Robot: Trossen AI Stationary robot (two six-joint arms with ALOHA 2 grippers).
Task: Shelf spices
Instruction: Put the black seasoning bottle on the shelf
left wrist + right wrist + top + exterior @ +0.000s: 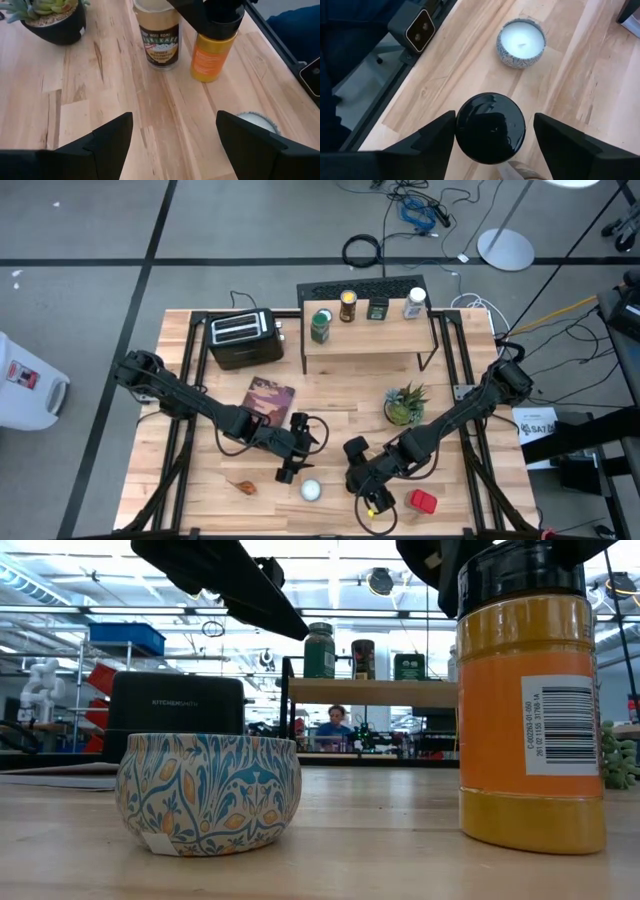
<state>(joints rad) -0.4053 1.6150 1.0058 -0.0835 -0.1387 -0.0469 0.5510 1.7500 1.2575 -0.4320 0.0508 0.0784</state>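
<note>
- my right gripper [490,131] sits over the black cap of the orange spice jar [530,700] at the near edge of the table [200,490]; its fingers flank the cap with gaps on both sides, released, so i judge i am lined up to take it by the top.
- that jar stands upright beside a brown-labelled jar [159,37], which i judge is next in line.
- my left gripper [172,132] waits near the table's middle, fingers spread wide and empty, facing those two jars.
- four spices already stand in a row on the shelf [370,335] at the far side, next to the black toaster [240,338].
- a patterned candle tin [208,792] sits close by the orange jar, so i'd lift straight up.
- the table is pale wood planks, also carrying a potted plant [403,404], a book [266,398] and a small red thing [424,501].
- beyond lies a lab room with a person seated far off.
</note>
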